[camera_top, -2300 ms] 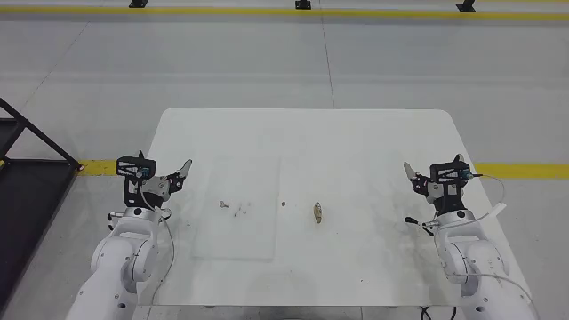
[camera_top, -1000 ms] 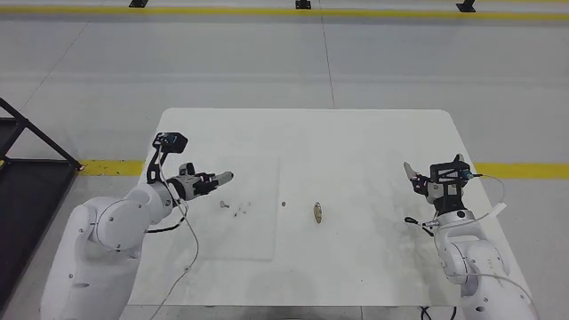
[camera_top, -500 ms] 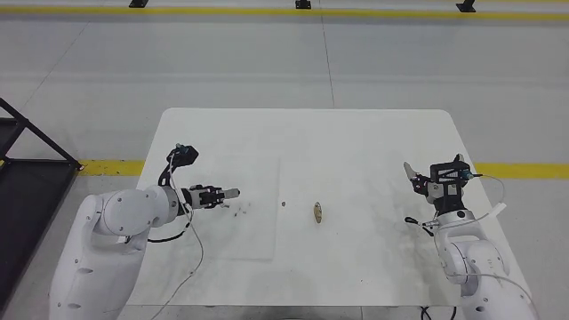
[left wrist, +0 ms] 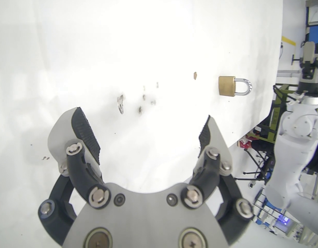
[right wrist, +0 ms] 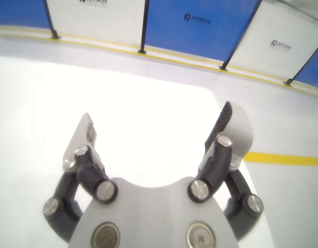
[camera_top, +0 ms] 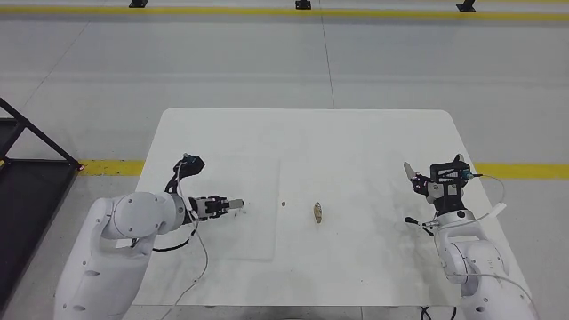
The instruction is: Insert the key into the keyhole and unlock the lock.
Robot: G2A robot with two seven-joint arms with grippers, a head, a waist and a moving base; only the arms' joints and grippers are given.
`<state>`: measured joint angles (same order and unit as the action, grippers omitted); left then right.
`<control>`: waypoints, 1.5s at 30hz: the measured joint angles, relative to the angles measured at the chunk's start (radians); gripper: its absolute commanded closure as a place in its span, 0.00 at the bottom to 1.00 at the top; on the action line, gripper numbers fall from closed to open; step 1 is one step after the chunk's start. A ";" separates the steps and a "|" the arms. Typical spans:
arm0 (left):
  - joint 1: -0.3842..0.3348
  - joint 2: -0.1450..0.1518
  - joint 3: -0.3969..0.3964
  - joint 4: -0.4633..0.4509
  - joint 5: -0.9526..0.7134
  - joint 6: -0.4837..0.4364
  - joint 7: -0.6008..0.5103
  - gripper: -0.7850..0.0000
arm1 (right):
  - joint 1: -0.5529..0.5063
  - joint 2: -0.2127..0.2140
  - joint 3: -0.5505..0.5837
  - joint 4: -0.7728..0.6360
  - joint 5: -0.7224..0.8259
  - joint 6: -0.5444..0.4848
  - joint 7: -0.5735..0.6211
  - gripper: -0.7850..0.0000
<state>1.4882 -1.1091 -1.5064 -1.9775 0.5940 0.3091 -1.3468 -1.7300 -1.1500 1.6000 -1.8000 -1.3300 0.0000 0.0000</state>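
A small silver key (left wrist: 120, 103) lies flat on the white table (camera_top: 356, 142), among a few dark specks. My left gripper (left wrist: 143, 116) hovers low just short of it, open and holding nothing; from above, this gripper (camera_top: 229, 204) is at the table's left-middle. The brass padlock (left wrist: 232, 86) with its steel shackle lies on its side farther on, near the table's middle (camera_top: 316, 212). At the table's right edge my right gripper (right wrist: 157, 110) stands open and empty, well away from the padlock, and it is raised (camera_top: 433, 175) in the top view.
A small brown speck (camera_top: 283, 204) lies between the key and the padlock. A black frame (camera_top: 27, 169) stands off the table's left side. Blue and white barrier panels (right wrist: 195, 19) line the floor behind the table.
My left arm swung from the table's left edge inward and down, and its gripper now points at the key. The right arm, key and padlock have not moved.
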 measured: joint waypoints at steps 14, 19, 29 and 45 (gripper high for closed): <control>-0.025 0.015 0.060 -0.036 0.165 0.115 -0.033 0.00 | 0.000 0.000 0.000 0.000 0.000 0.000 0.000 0.00; -0.030 0.015 0.059 -0.023 0.132 0.108 -0.002 0.00 | 0.000 0.000 0.000 0.000 0.000 0.000 0.000 0.00; -0.038 0.021 0.070 -0.007 0.118 0.089 0.007 0.50 | 0.000 0.000 0.000 0.000 0.000 0.000 0.000 0.00; -0.066 0.029 0.102 0.029 0.130 0.080 0.002 0.57 | 0.000 0.000 0.000 0.000 0.000 0.000 0.000 0.00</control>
<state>1.4219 -1.0798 -1.4046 -1.9483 0.7240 0.3894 -1.3447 -1.7300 -1.1500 1.6000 -1.8000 -1.3300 0.0000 0.0000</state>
